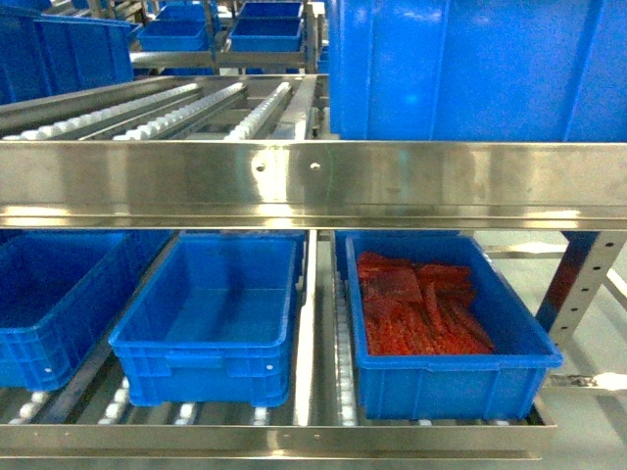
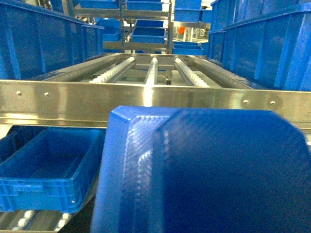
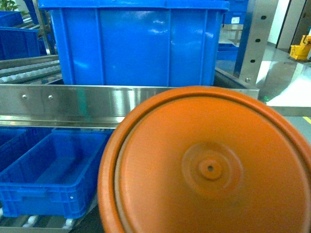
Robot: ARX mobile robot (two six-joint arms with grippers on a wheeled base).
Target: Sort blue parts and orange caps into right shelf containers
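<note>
- The steel shelf rail [image 1: 313, 181] runs across the head view; everything below is placed from it.
- Under the rail sit three blue crates: a left crate [image 1: 49, 304], an empty middle crate [image 1: 211, 318] and a right crate [image 1: 446, 323] already holding orange-red pieces [image 1: 421, 304].
- A blue part [image 2: 204, 170] fills the left wrist view, just before the rail, with an empty crate [image 2: 48, 165] below to its left.
- An orange cap [image 3: 209, 165] fills the right wrist view, face-on, just below the rail.
- Neither gripper shows; each probably carries its piece, but I cannot tell how the jaws stand.
- The cap's crate seems to lie forward and down under the rail, the right arm nearer it.
</note>
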